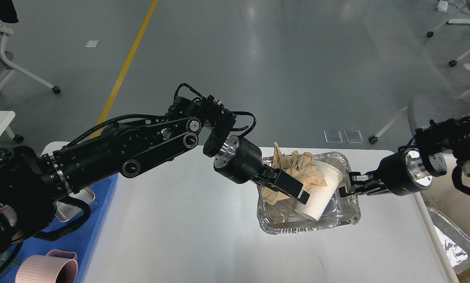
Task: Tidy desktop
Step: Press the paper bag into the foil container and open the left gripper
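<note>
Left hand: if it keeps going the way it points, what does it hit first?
Most likely the white paper cup lying tilted in the foil tray; the left hand points down-right at its side. Depth is unclear from this single view.
</note>
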`<action>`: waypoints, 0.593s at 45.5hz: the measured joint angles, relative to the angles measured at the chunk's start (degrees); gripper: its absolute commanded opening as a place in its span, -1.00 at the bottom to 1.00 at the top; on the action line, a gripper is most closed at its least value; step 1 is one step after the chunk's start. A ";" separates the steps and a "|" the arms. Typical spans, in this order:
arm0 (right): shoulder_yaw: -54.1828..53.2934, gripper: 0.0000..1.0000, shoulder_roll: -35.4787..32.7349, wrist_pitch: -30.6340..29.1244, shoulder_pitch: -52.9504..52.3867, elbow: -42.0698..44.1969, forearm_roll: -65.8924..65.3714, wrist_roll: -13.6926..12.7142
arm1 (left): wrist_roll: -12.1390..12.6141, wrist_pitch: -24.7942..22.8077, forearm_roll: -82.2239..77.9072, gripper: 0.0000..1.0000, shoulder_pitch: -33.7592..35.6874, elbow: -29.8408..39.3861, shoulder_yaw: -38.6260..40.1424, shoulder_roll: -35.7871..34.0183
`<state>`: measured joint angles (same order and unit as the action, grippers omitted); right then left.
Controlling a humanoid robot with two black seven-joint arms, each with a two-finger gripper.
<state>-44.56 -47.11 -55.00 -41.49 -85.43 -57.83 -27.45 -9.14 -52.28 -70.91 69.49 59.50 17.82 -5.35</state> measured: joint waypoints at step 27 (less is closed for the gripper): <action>-0.01 -1.00 -0.09 0.00 0.00 0.49 -0.05 -0.06 | -0.08 -1.07 5.29 0.92 2.23 0.30 1.35 -0.53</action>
<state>-44.57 -47.20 -55.00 -41.49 -84.94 -57.88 -27.51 -9.23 -53.35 -65.62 71.72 59.80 19.17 -5.89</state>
